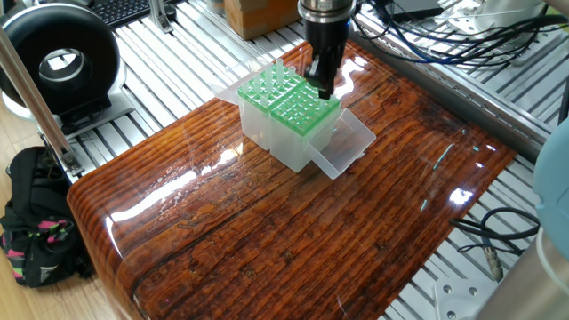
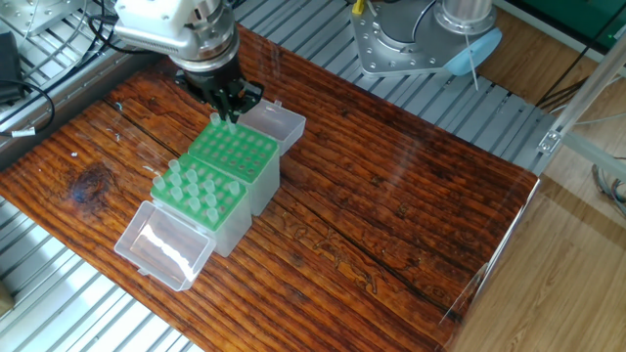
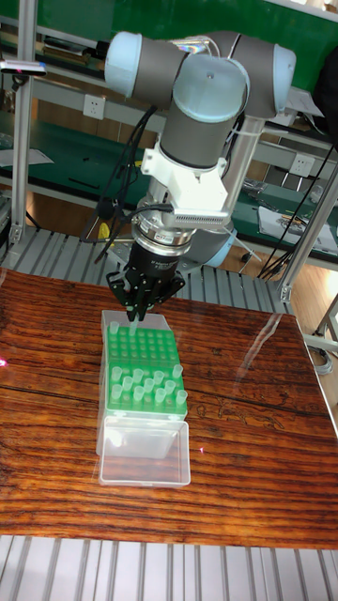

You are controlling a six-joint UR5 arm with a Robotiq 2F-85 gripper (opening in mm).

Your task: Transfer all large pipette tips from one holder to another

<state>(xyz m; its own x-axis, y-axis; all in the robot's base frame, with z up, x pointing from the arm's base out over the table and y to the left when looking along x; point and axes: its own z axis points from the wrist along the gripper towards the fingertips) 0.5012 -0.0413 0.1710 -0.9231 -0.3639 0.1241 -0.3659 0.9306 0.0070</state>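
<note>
- Clear hinged lid (image 2: 162, 246), lying open flat on the counter (image 2: 391, 196): farthest from the end effector in the other fixed view, beyond the loaded rack.
- Loaded green rack (image 2: 199, 192): carries the large pipette tips (image 2: 192, 191), standing upright in its holes, whitish tops showing. Sits one rack away from the end effector, on a translucent box.
- Second green rack (image 2: 238, 154): touches the loaded rack side by side; directly below the end effector. Its holes look unfilled except at the corner under the end effector.
- End effector (image 2: 226, 108): pointing straight down over the far corner of the second rack, fingers close together. Two pale tips stand at that corner, one of them beneath the fingers; cannot tell whether the fingers have hold of it.
- Second clear lid (image 2: 276, 126): open on the counter, just beside the end effector.
</note>
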